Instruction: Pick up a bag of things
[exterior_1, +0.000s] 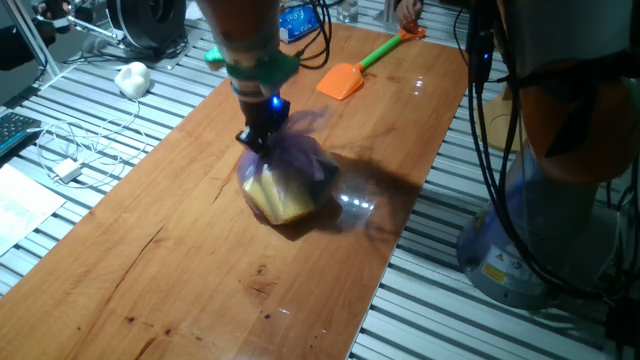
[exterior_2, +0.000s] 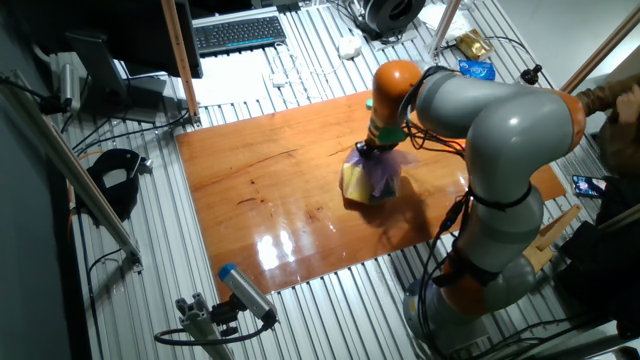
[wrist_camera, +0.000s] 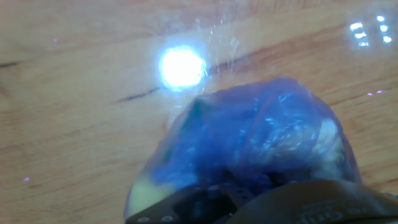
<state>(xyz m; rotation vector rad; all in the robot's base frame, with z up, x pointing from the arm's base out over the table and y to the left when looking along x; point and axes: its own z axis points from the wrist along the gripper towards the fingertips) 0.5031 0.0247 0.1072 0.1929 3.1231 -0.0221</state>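
Observation:
The bag of things (exterior_1: 285, 185) is a translucent lilac plastic bag bulging with yellow and dark items, in the middle of the wooden table (exterior_1: 150, 250). My gripper (exterior_1: 258, 138) is directly above it, with its fingers closing on the gathered plastic at the bag's top. The bag's bottom looks to be at the table surface; I cannot tell whether it still touches. It also shows in the other fixed view (exterior_2: 370, 178) below the gripper (exterior_2: 366, 150). In the hand view the bag (wrist_camera: 261, 137) fills the lower middle of the frame just beyond the dark fingers (wrist_camera: 205, 208).
An orange toy shovel (exterior_1: 345, 78) with a green handle lies at the far end of the table. A blue-and-white packet (exterior_1: 298, 20) lies beyond it. The arm's base (exterior_2: 480, 290) stands by the table's right edge. Cables (exterior_1: 80, 150) lie off the left side.

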